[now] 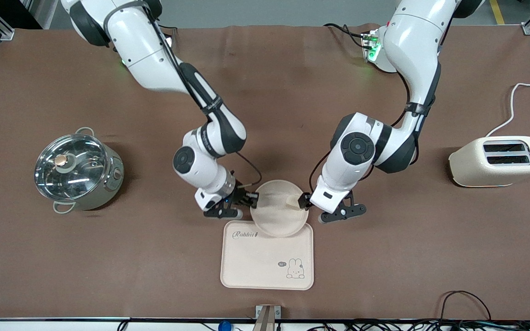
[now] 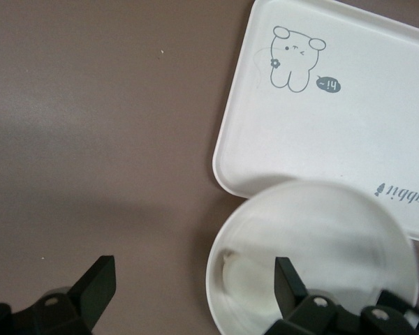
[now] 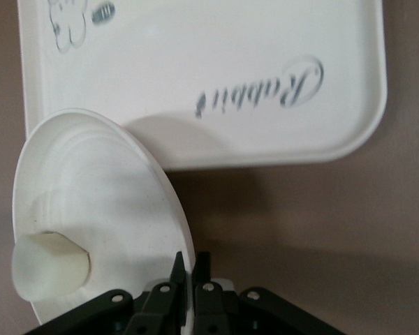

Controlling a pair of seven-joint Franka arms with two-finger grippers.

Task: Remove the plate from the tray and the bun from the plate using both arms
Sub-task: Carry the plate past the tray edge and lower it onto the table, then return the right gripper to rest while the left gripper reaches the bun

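The round cream-white plate [image 1: 276, 218] hangs a little above the edge of the rabbit tray [image 1: 265, 262] that lies farther from the front camera. My right gripper [image 1: 252, 198] is shut on the plate's rim, as the right wrist view [image 3: 192, 269] shows. The pale bun [image 1: 293, 201] lies in the plate at the rim toward the left arm; it also shows in the right wrist view [image 3: 49, 272]. My left gripper [image 1: 305, 202] is open at that rim. In the left wrist view [image 2: 195, 286] one finger is over the plate [image 2: 335, 230], the other over the table, with the bun [image 2: 241, 279] between them.
A steel pot with a glass lid [image 1: 74, 172] stands toward the right arm's end of the table. A cream toaster [image 1: 497, 161] with a white cable stands toward the left arm's end. The tray [image 2: 363, 105] holds nothing but its rabbit print.
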